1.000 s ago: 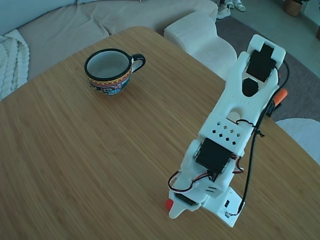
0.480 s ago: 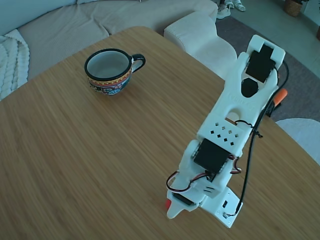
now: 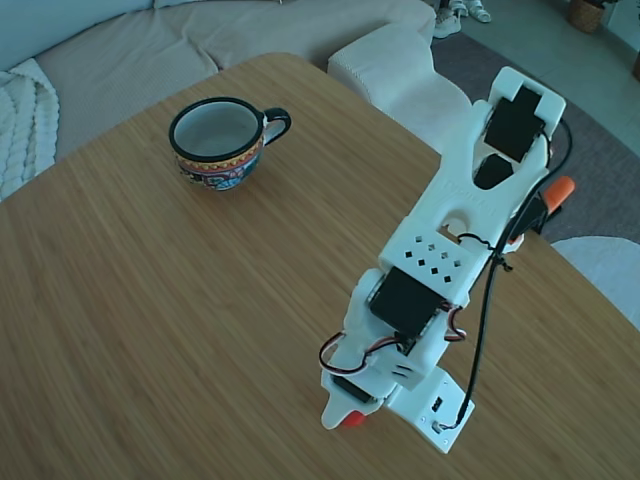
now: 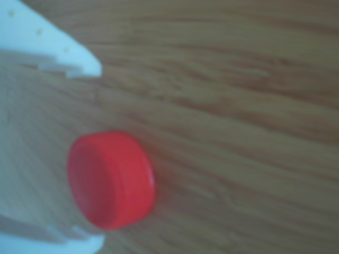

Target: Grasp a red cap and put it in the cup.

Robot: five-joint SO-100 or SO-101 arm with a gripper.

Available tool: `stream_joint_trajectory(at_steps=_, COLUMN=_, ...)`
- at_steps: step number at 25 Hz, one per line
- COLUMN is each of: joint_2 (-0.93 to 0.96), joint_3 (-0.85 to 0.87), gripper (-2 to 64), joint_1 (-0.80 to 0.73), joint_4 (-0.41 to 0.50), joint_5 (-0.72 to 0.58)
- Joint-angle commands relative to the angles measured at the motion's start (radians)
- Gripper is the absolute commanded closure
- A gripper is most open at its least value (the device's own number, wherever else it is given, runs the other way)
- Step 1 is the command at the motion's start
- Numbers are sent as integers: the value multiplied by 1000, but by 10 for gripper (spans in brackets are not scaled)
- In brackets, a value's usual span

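A bamboo-grained table [image 3: 150, 330] is shown filling the fixed view, with a pale sofa [image 3: 200, 40] beyond its far edge. The white arm [image 3: 450, 250] is seen stretched down over the near right part of the table, an orange clamp handle [image 3: 557, 190] showing behind it. The cup [image 3: 218, 140] is set upright near the far left, its white inside empty, well apart from the arm. The gripper [image 4: 98, 153] is lowered to the tabletop with its fingers spread, one white fingertip [image 4: 79, 61] seen above and the other at the bottom edge in the other view. The cap [image 4: 111, 180] is found between them, on the wood; in that blurred view it appears tipped toward its edge, though this cannot be told for sure, and whether the lower finger touches it cannot be told either. In the fixed view only a red sliver [image 3: 352, 419] is visible under the gripper. The cap is judged light, stiff and smooth, likely to skid or flip if pinched off-centre; it is best taken across its side wall, squarely, with the fingers closed gently. The step in hand is judged to be the closing of the grasp.
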Motion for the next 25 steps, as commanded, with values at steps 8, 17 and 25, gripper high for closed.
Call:
stream_joint_trajectory(at_steps=8, joint_2=18, joint_3=-25, gripper=250, joint_1=-2, joint_4=-3, joint_5=3)
stream_joint_trajectory(at_steps=17, joint_2=18, joint_3=-35, gripper=250, joint_1=-3, joint_4=-5, joint_5=0)
stream_joint_trajectory(at_steps=25, joint_2=17, joint_3=-37, gripper=250, joint_1=-5, joint_4=-17, joint_5=-6)
